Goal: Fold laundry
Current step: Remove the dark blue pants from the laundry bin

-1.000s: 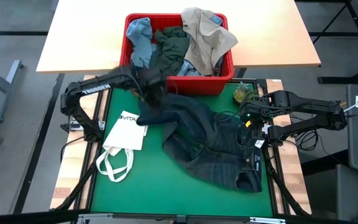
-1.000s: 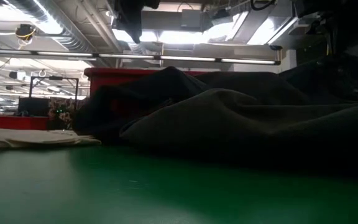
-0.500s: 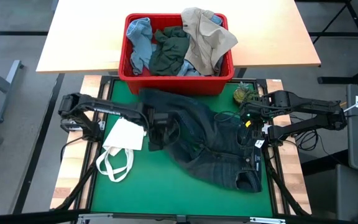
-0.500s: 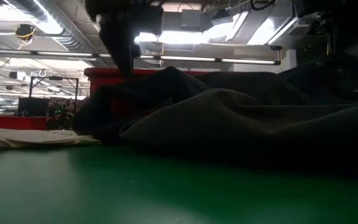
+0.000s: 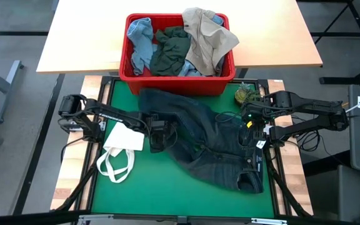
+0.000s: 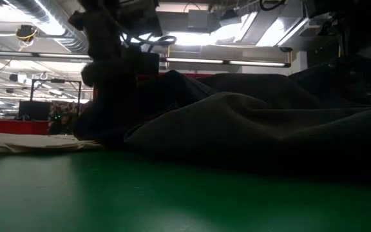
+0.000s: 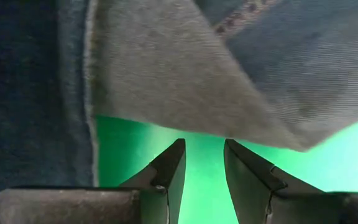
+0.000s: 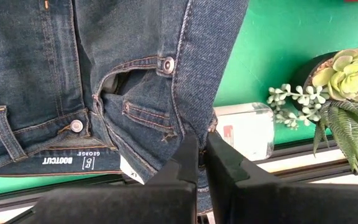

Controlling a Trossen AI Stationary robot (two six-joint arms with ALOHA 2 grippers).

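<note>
Dark navy jeans [image 5: 211, 147] lie crumpled on the green mat, waistband toward the right edge. My left gripper [image 5: 158, 134] is low at their left edge, open, its fingers [image 7: 166, 171] over bare mat just short of a denim edge [image 7: 197, 68]. My right gripper [image 5: 250, 123] is at the waistband end, shut on the denim. A light blue piece [image 5: 139, 37], a dark green-grey piece [image 5: 170, 50] and a beige piece [image 5: 208, 37] are heaped in the red bin [image 5: 179, 81]. In the low view the jeans [image 6: 250, 122] fill the middle. My right gripper pinches a fold of denim beside the front pocket [image 8: 188, 118], close to the waistband, between its two fingers. It comes from the table's right side. The jeans lie on the mat around the hold, slack.
A white tote bag [image 5: 125, 136] lies flat left of the jeans, handles toward the near edge. A small potted plant [image 5: 245, 95] and a white box [image 8: 244, 127] sit near the right gripper. Bare mat lies along the near edge.
My left gripper has come from beside the red bin toward the near edge and down, ending low at the jeans' left edge. The right arm and the jeans' waistband end have stayed put.
</note>
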